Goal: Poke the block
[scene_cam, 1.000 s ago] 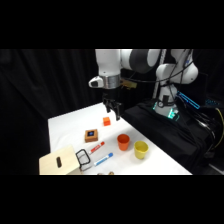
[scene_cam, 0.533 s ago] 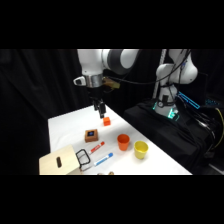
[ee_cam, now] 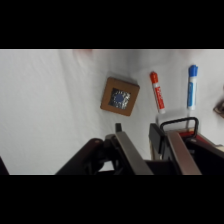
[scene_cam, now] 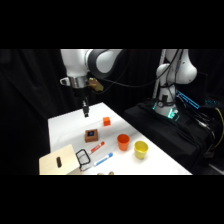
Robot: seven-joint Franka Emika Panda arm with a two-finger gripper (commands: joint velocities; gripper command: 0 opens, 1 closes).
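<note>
The block [scene_cam: 91, 135] is a flat brown wooden square with a dark square mark on top, lying near the middle of the white table [scene_cam: 65, 125]. My gripper [scene_cam: 86, 111] hangs above the table, behind and a little left of the block, touching nothing. In the wrist view the block [ee_cam: 119, 96] lies just beyond my gripper [ee_cam: 137, 131], slightly to the left. The two fingers [ee_cam: 159, 142] stand a narrow gap apart with bare table between them and nothing held.
A small orange-red cube [scene_cam: 106, 121] sits behind the block. An orange cup [scene_cam: 123, 142] and a yellow cup [scene_cam: 141, 149] stand to its right. A red marker [scene_cam: 96, 147], a blue marker [scene_cam: 103, 160], a black wire frame [scene_cam: 83, 158] and a wooden board [scene_cam: 57, 161] lie in front.
The arm has swung left across the table. My gripper has moved from above the orange cube's side to a spot behind and left of the block.
</note>
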